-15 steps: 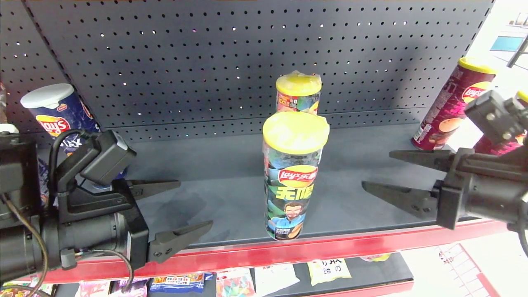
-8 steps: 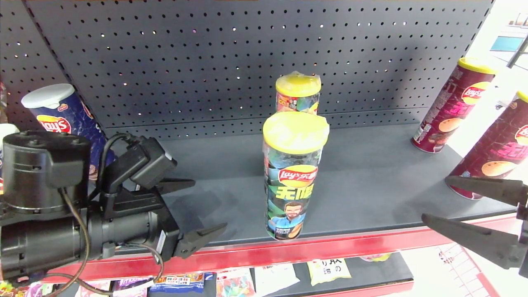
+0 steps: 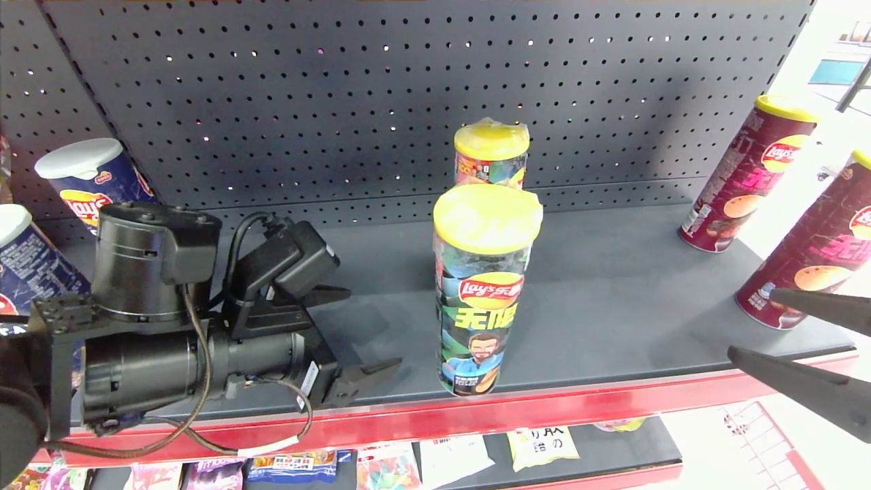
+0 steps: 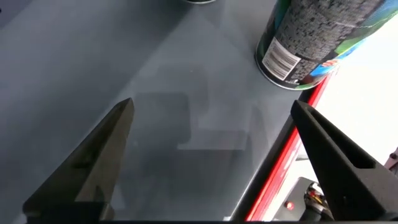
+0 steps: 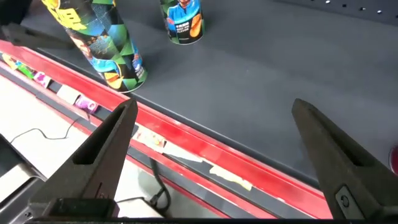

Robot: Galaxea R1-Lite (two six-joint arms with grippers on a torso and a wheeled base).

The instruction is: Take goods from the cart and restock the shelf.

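A green chip can with a yellow lid [image 3: 484, 286] stands upright near the front of the dark shelf [image 3: 612, 299]. A second yellow-lidded can [image 3: 491, 153] stands behind it by the pegboard. My left gripper [image 3: 375, 329] is open and empty, low over the shelf just left of the front can. The left wrist view has its fingers [image 4: 211, 109] spread over bare shelf, with the can's base [image 4: 311, 37] ahead. At the shelf's right front edge my right gripper [image 3: 750, 321] is open and empty. Its wrist view looks past the gripper [image 5: 214, 106] at both cans [image 5: 99, 37] [image 5: 183, 18].
Two maroon cans [image 3: 748, 170] [image 3: 810, 258] stand at the shelf's right end and two blue cans [image 3: 95, 180] [image 3: 27, 262] at its left. A red lip [image 3: 544, 408] runs along the front edge. Snack packets [image 3: 388, 466] lie on the shelf below.
The left gripper has moved right along the shelf toward the front can. The right gripper has pulled back right. The cans have not moved.
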